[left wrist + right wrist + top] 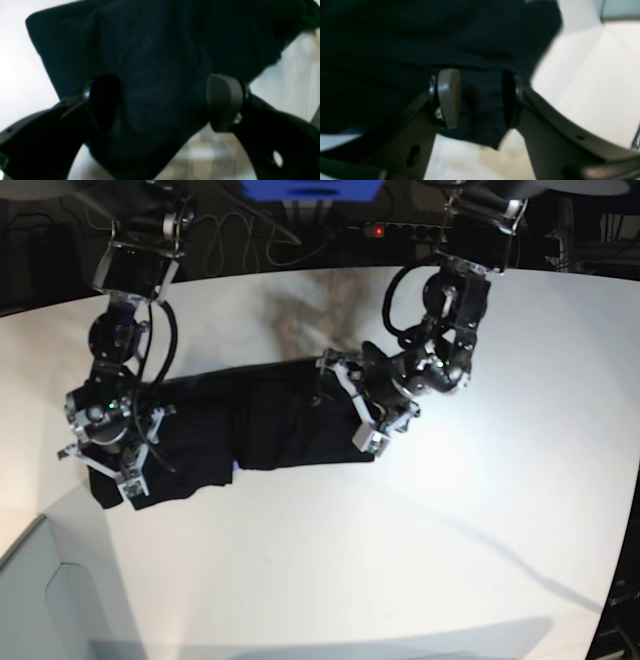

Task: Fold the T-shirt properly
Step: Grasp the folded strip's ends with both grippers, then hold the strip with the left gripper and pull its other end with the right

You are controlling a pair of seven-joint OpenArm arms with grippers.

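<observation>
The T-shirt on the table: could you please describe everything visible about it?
The T-shirt is black, soft-looking fabric, lying as a long, wrinkled band across the white table; no print shows. The left gripper stands at one end and the right gripper at the other, jaws open astride the cloth.

We are seeing the T-shirt [250,425] showing plain black all over, no print on the visible side. The table [450,510] is looking white, with a smoky grey-brown smudge [310,310] near its far edge. The left gripper [163,102] and right gripper [480,98] are appearing dark grey to black.
</observation>
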